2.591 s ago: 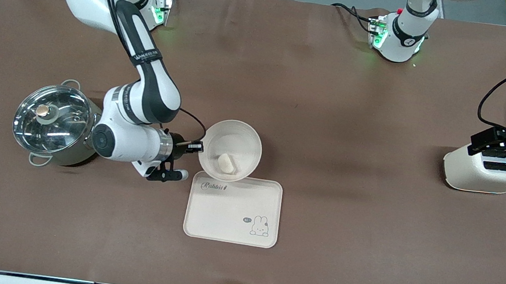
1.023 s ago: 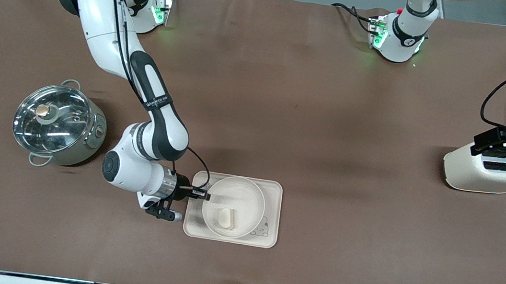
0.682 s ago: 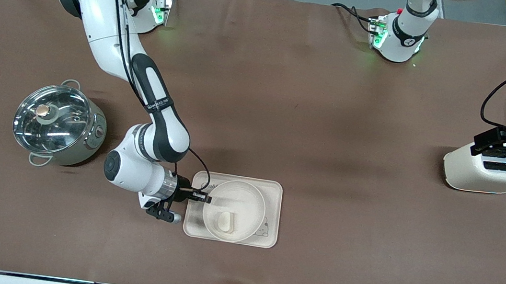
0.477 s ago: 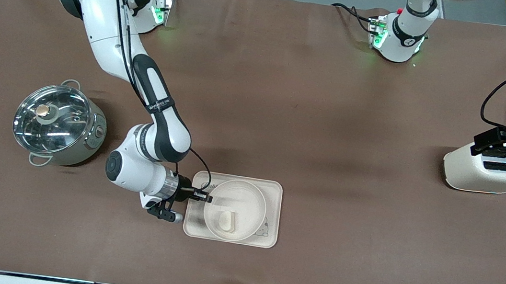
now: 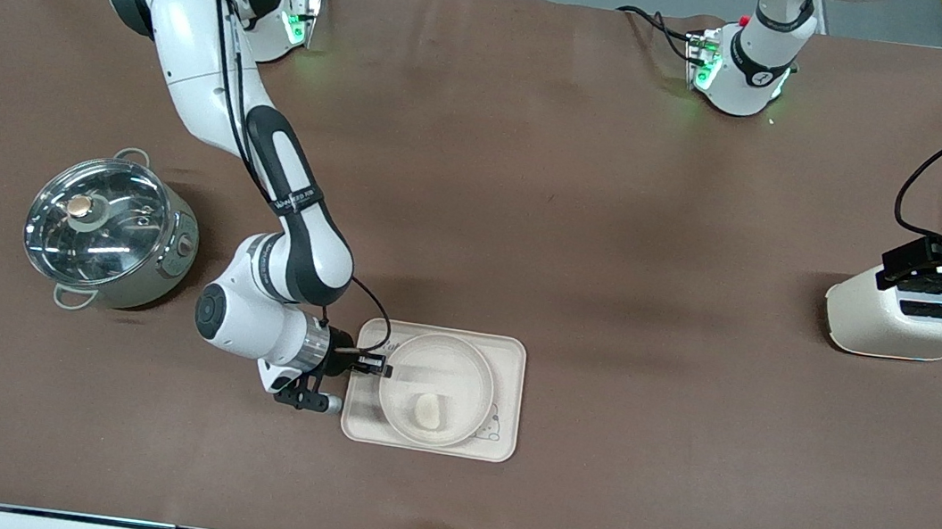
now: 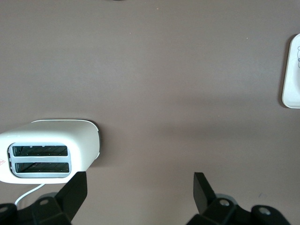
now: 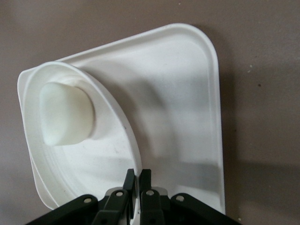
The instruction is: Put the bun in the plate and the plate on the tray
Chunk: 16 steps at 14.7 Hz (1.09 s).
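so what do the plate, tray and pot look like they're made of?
Plate: matte cream, likely plastic or melamine; thin rim, no glaze shine, pinched at its edge by the right claw.
Tray: same matte cream-pink look with a printed bunny, probably plastic.
Pot: polished metal, likely stainless steel; mirror glare on body and lid, which may be glass.

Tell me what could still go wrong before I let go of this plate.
The right claw is shut on the plate rim, and the plate sits over the tray, seemingly tilted in the right wrist view. Opening now might let it drop and jolt.
The bun lies loose off-centre in the plate, so a jolt could roll it out.
Retreating sideways could snag the rim and drag the plate.
The left claw waits open near the toaster.
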{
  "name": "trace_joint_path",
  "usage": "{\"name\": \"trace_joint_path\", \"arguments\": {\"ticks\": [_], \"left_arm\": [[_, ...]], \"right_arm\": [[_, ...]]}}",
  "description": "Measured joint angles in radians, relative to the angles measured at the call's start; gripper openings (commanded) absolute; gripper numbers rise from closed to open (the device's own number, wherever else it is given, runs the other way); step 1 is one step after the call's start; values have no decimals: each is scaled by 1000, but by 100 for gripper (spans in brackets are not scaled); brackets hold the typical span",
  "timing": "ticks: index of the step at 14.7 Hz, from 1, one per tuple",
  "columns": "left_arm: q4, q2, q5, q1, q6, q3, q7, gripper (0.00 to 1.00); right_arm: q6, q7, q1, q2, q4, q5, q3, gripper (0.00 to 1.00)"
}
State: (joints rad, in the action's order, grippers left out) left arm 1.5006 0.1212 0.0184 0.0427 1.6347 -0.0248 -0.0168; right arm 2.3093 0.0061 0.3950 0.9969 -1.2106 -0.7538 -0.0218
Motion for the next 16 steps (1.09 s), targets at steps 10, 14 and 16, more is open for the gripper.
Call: {"name": "trace_joint_path", "arguments": {"ticks": [10, 14, 16], "left_arm": [[1, 0, 0, 0, 0, 0, 6, 100], [1, 0, 0, 0, 0, 0, 7, 100], [1, 0, 0, 0, 18, 0, 7, 100]], "right_arm": [[-68, -38, -1, -38, 21, 43, -11, 100], [-287, -38, -16, -183, 37, 103, -83, 100], [-468, -38, -48, -269, 40, 111, -120, 100]]}}
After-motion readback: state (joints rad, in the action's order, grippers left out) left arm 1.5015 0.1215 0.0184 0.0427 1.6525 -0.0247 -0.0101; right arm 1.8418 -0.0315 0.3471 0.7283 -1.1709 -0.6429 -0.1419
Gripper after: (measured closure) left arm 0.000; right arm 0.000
